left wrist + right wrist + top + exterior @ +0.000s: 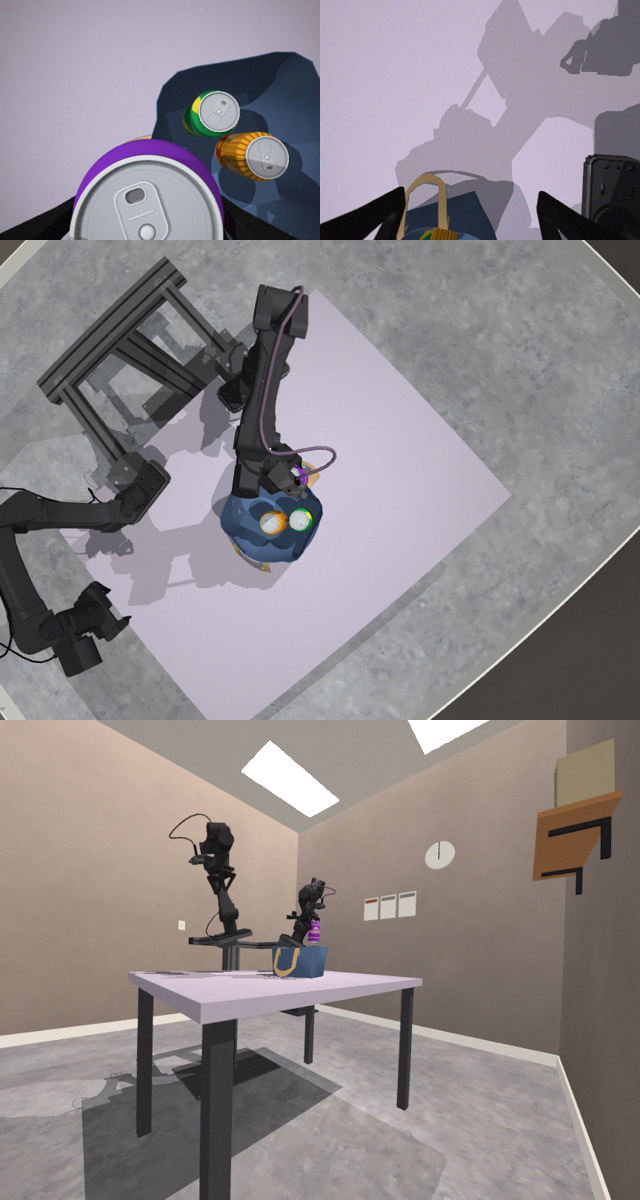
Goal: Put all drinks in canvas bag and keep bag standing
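The blue canvas bag (230,516) (310,962) (222,70) (464,207) stands open with its walls up. A green and yellow can (299,519) (219,111) and an orange can (271,523) (237,150) (444,235) stand inside it, side by side. My left gripper (150,194) is shut on a purple can (302,476) (313,932) (148,148). It holds the can upright above the bag's rim level, at the edge nearest the left arm. My right gripper (119,604) (471,197) is open and empty, away from the bag. The lower parts of the two cans inside are partly hidden.
The tan handles (252,561) (295,958) (442,201) hang outside the bag on opposite sides. The bag stands on the pale lilac table (382,487) (232,988). The left arm (266,379) reaches over the table beside the bag.
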You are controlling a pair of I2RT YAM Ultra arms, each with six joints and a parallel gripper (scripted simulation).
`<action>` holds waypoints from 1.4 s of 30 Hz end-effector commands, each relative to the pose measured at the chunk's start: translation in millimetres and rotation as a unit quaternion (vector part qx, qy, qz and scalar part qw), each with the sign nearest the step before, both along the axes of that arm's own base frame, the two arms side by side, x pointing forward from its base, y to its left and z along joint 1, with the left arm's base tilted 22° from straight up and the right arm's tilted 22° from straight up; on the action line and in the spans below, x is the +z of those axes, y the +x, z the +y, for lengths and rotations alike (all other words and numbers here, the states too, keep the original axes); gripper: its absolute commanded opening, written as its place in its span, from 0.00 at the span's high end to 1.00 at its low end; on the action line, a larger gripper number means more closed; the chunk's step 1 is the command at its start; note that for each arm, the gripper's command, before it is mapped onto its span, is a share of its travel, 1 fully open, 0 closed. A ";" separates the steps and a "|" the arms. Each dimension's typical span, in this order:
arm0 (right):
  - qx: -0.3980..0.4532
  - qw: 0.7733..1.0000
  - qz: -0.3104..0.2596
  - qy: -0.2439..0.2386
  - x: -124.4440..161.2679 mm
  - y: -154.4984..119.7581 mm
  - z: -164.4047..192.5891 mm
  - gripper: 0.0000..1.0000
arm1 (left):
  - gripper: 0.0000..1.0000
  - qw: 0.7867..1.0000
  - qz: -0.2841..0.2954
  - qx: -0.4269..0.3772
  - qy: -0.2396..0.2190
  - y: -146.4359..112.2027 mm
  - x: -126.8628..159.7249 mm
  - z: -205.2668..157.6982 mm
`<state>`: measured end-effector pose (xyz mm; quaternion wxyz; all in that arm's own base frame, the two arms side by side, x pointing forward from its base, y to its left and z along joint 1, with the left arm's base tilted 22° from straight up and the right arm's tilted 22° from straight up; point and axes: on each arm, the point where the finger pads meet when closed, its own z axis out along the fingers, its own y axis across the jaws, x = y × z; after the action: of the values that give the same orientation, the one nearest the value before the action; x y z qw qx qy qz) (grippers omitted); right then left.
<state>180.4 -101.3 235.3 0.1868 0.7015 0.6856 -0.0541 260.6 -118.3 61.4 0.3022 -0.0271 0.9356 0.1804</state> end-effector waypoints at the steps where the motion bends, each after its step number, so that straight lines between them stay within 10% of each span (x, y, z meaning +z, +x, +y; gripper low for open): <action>1: 0.002 1.000 -0.013 -0.011 4.7 -0.9 0.5 0.14 | 0.30 0.999 -0.042 0.012 -0.015 9.5 15.9 -20.7; 42: 0.002 1.000 -0.013 -0.011 4.7 -0.8 0.5 0.14 | 0.30 0.999 -0.046 -0.002 -0.026 -1.0 6.2 -43.4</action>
<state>180.4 -101.3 235.3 0.1868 0.7015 0.6856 -0.0541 251.2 -153.2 49.0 0.3089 -0.0362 0.9342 0.1748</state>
